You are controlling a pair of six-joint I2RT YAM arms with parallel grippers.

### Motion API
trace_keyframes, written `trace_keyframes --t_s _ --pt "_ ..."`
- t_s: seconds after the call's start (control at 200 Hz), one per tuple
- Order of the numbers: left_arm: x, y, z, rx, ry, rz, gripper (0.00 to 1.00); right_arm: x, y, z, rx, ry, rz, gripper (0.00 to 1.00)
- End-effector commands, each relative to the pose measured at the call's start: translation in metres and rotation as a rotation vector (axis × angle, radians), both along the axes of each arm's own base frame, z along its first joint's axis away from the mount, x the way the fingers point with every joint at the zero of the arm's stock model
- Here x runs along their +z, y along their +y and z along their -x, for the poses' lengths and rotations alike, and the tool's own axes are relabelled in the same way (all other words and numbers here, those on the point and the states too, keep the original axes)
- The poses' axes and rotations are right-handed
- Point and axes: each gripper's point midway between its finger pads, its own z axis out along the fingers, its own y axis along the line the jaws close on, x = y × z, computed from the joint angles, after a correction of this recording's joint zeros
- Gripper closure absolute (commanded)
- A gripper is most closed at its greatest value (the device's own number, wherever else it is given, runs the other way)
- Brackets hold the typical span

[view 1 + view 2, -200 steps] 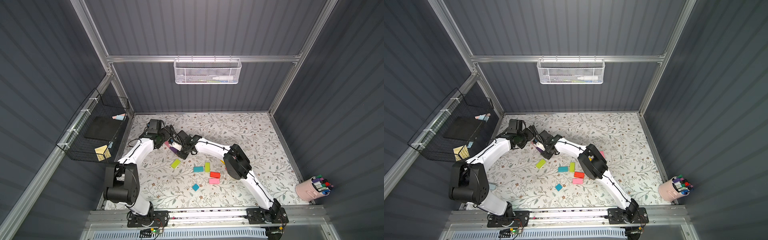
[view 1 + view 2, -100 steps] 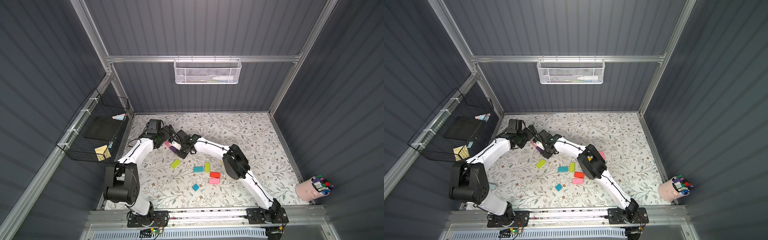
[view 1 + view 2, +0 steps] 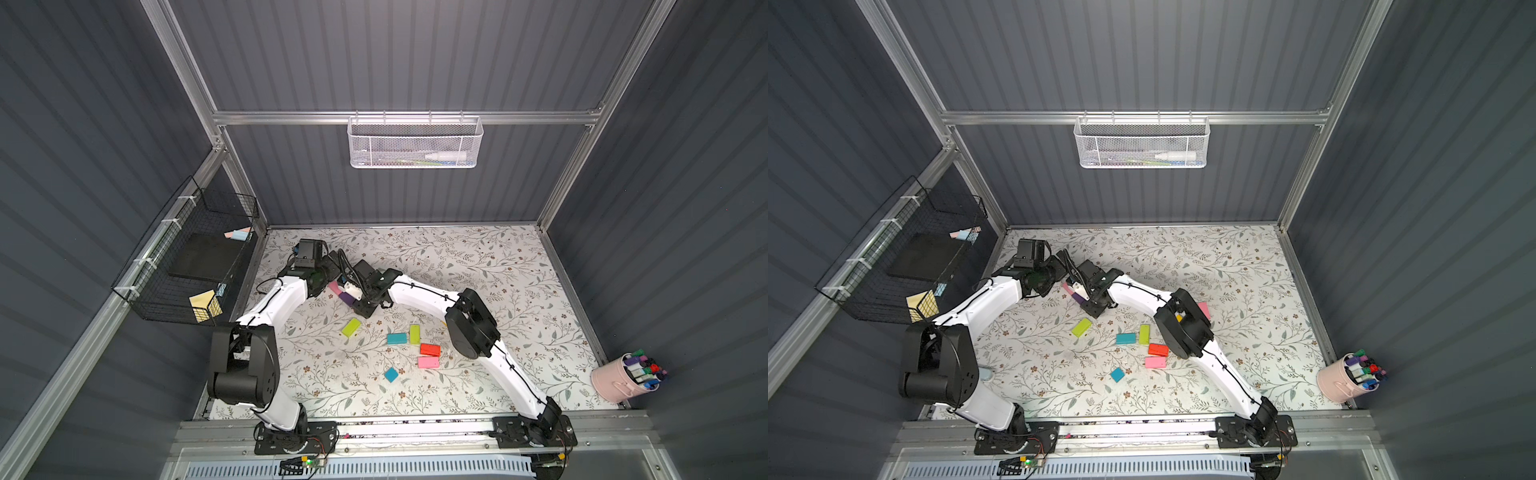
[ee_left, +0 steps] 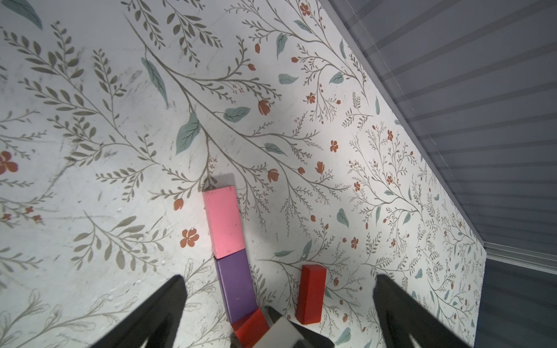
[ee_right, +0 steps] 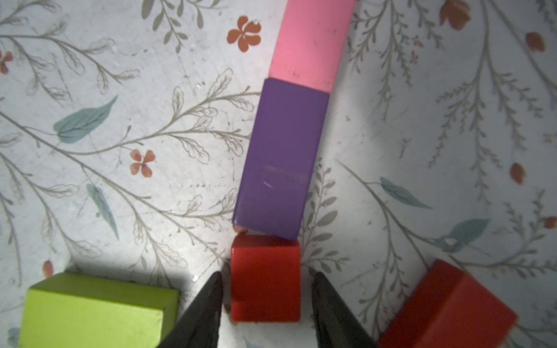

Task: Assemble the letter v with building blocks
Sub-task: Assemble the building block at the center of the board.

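The surface (image 4: 90, 90) is a matt sheet printed with flowers, scuffed and scratched grey in places. The pink block (image 5: 310, 42), purple block (image 5: 280, 159), red cube (image 5: 265, 289) and lime block (image 5: 96, 313) look like painted wood: smooth, matt, the purple one rubbed pale in short streaks, the pink one flecked dark. The right claw (image 5: 266, 272) has fingers (image 5: 205, 307) of black matt plastic. In both top views the right arm's shell (image 3: 419, 291) is white glossy plastic, the walls (image 3: 415, 62) ribbed matt grey panels, the frame rail (image 3: 291, 117) bare silvery metal, the mesh basket (image 3: 415, 145) white-coated perforated metal, the wire basket (image 3: 162, 309) black-coated wire.
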Motion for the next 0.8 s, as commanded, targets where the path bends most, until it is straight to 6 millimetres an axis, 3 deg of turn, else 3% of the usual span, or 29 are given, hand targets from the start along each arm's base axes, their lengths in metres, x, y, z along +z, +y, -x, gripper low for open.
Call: trace_keyframes --t_s 0.0,0.09,0.21,0.37,0.49,0.64,0.795 --pt "-0.015 -0.011 0.012 -0.073 0.055 -0.007 0.01 -0.039 -0.034 -0.001 -0.069 0.068 0.122 0.37" --pt "-0.015 -0.011 0.011 -0.075 0.056 -0.007 0.01 -0.024 -0.03 -0.002 -0.077 0.054 0.077 0.35" --pt "-0.013 -0.011 0.01 -0.08 0.052 -0.01 0.0 0.011 -0.031 -0.008 -0.099 0.011 0.009 0.35" --pt "-0.006 -0.012 0.008 -0.102 0.025 -0.021 0.01 0.069 -0.049 -0.02 -0.15 -0.009 -0.11 0.35" --pt "-0.006 -0.013 0.008 -0.114 0.016 -0.026 0.01 0.1 -0.072 -0.033 -0.195 0.004 -0.205 0.36" --pt "-0.007 -0.009 0.005 -0.098 0.006 -0.045 0.01 0.092 -0.107 -0.051 -0.254 0.025 -0.166 0.38" --pt "0.002 -0.004 0.002 -0.081 -0.027 -0.076 0.02 0.069 -0.12 -0.05 -0.256 0.038 -0.077 0.39"
